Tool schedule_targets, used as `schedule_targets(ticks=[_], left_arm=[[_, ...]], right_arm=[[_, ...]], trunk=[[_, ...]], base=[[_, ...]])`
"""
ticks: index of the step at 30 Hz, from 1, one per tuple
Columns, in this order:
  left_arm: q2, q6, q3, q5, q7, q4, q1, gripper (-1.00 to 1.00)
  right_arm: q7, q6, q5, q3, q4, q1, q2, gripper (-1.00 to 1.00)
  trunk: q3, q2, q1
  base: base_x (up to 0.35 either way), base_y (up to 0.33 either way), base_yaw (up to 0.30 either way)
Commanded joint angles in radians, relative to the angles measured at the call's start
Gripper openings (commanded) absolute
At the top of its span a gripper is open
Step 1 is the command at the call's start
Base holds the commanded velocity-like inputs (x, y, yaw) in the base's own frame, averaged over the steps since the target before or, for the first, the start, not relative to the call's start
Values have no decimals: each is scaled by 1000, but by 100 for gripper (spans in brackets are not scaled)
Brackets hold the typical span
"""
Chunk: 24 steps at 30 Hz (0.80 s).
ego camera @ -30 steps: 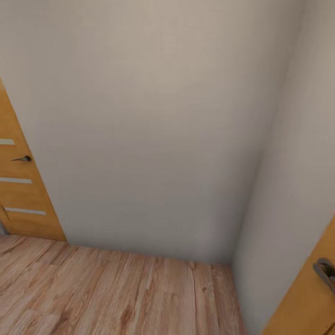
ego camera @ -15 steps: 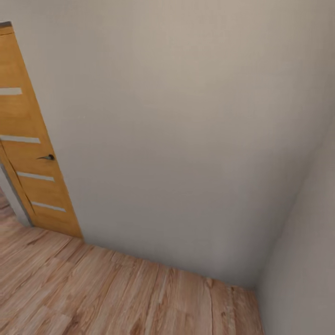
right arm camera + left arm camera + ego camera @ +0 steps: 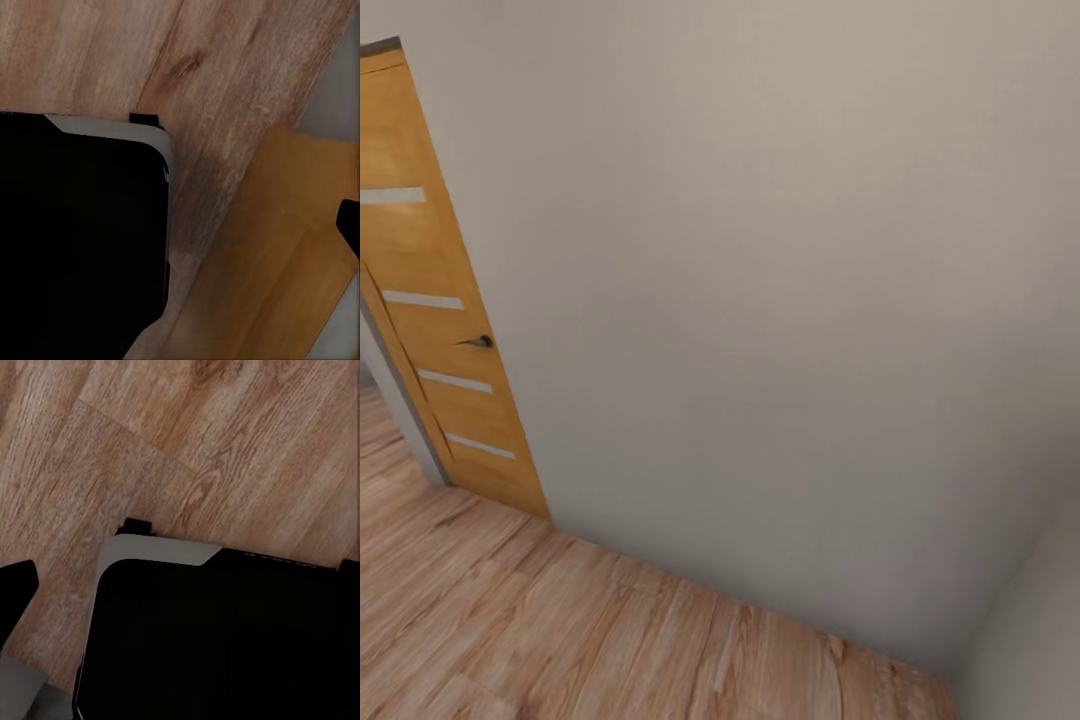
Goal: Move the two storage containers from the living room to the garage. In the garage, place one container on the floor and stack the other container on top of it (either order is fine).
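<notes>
Left end effector (image 3: 13,594) glimpsed as two dark tips, one at each side edge of the left wrist view, above light wood plank floor (image 3: 560,640); the tips are apart. Right end effector (image 3: 349,225): a single black tip at the edge of the right wrist view, its state not to be made out.

Beside each tip, a large black housing (image 3: 225,645) of the robot with a rounded grey rim (image 3: 157,551), hanging close over the planks. In the right wrist view, next to the housing, an orange-brown wooden panel (image 3: 277,262) meeting the plank floor, with a strip of grey wall at its outer side.

Seen from the head: a plain grey-white wall (image 3: 760,300) straight ahead, meeting a second wall (image 3: 1030,640) in a corner at far right. At left, an orange-brown wooden door (image 3: 420,250) set with pale horizontal strips (image 3: 422,299) and fitted with a small dark lever handle (image 3: 478,342) on its right side. Along the door's left edge, a narrow grey frame (image 3: 405,405), with more planking running off behind it. Light wood planks across the near ground, laid at a slant to the wall, grain and knots plainly visible.

Whereabouts of the two storage containers: impossible to tell from these views.
</notes>
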State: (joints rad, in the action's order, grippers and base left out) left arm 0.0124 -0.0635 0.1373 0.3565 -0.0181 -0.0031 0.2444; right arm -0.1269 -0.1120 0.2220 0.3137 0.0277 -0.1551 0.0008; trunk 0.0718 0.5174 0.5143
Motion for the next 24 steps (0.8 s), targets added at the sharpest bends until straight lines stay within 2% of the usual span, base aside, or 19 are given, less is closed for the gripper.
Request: schedule_targets(ticks=[1, 7, 24], left_arm=[[0, -4, 8, 10, -2, 2, 1, 100], [0, -5, 8, 10, -2, 2, 1, 100], [0, -5, 8, 10, -2, 2, 1, 100]], right_arm=[[0, -6, 10, 9, 3, -1, 0, 100], [1, -6, 10, 10, 3, -1, -2, 100], [0, -5, 10, 9, 3, -1, 4, 100]], trunk=[[2, 2, 1], [2, 2, 1], [2, 2, 1]], base=[[295, 0, 1], [186, 0, 0], [5, 0, 3]])
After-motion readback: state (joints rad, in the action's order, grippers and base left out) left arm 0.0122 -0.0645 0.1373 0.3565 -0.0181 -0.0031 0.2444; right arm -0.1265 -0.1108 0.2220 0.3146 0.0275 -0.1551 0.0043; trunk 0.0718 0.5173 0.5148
